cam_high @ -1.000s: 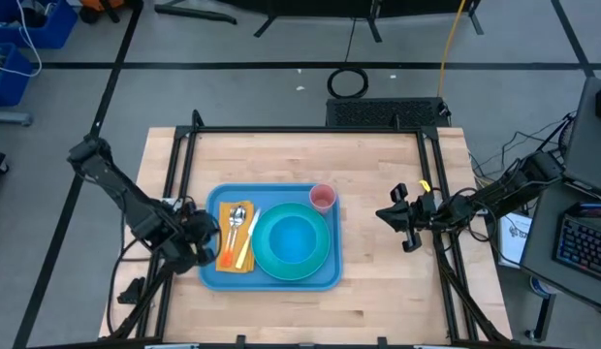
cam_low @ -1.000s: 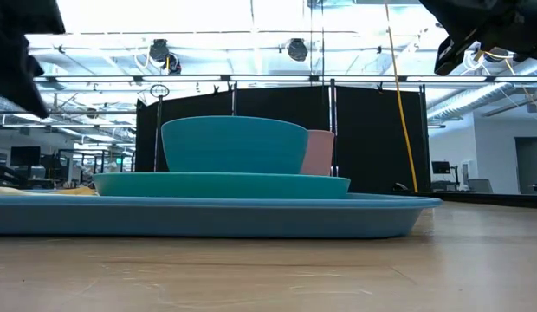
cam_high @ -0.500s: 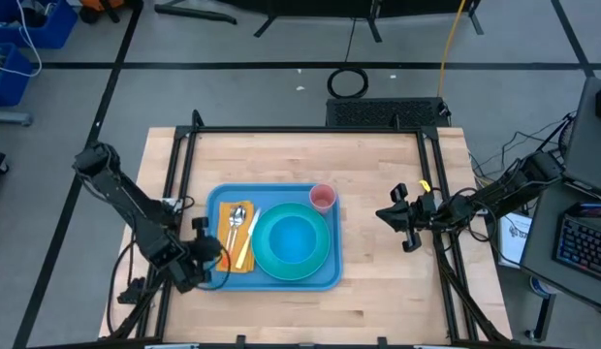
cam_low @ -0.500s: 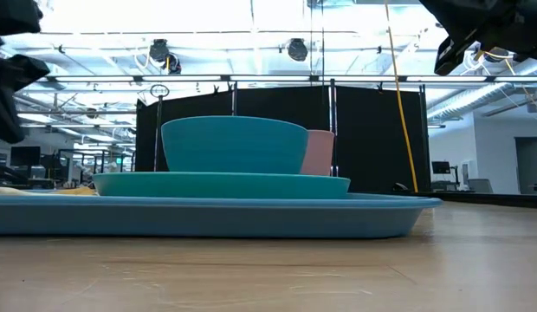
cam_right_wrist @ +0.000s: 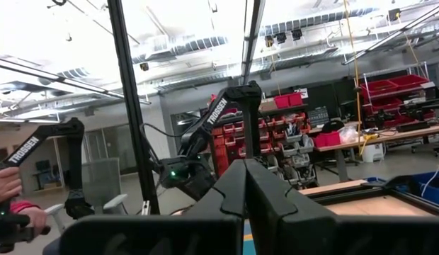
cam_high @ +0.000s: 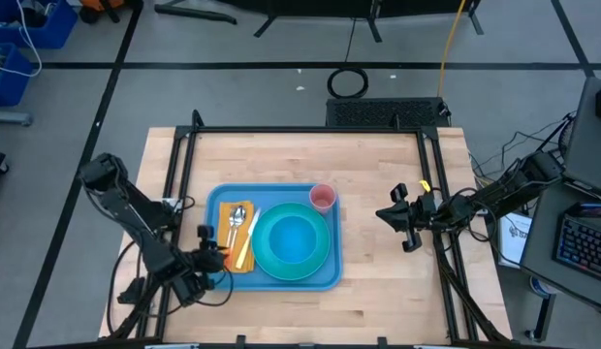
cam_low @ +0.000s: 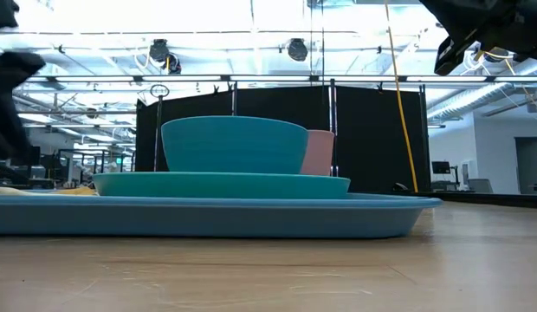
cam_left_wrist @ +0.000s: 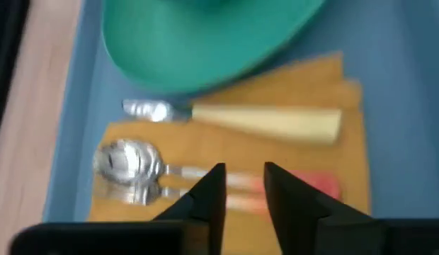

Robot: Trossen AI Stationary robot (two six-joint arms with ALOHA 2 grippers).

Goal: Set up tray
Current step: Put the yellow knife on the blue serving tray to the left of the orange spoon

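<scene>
The light-blue tray (cam_high: 271,284) lies on the wooden table. It carries a teal plate with a teal bowl (cam_high: 292,239), a pink cup (cam_high: 322,198) and an orange napkin (cam_left_wrist: 226,152). On the napkin lie a cream-handled knife (cam_left_wrist: 265,120) and a pink-handled spoon (cam_left_wrist: 131,161). My left gripper (cam_left_wrist: 244,188) is at the tray's near-left part, slanting down over the napkin. It is open by a narrow gap, its fingers above the spoon's handle with nothing held. My right gripper (cam_high: 402,219) is shut, raised right of the tray.
Black frame rails (cam_high: 179,174) run along the table's left, right and far sides. Bare wood lies near and far of the tray and between the tray and my right gripper. Beyond the table are cables, a keyboard and blue bins on the floor.
My left arm has swung toward the table's near edge along the tray's left rim and has sunk lower, rolling its wrist; its gripper now hangs over the napkin's near part. The tray and everything on it have stayed in place.
</scene>
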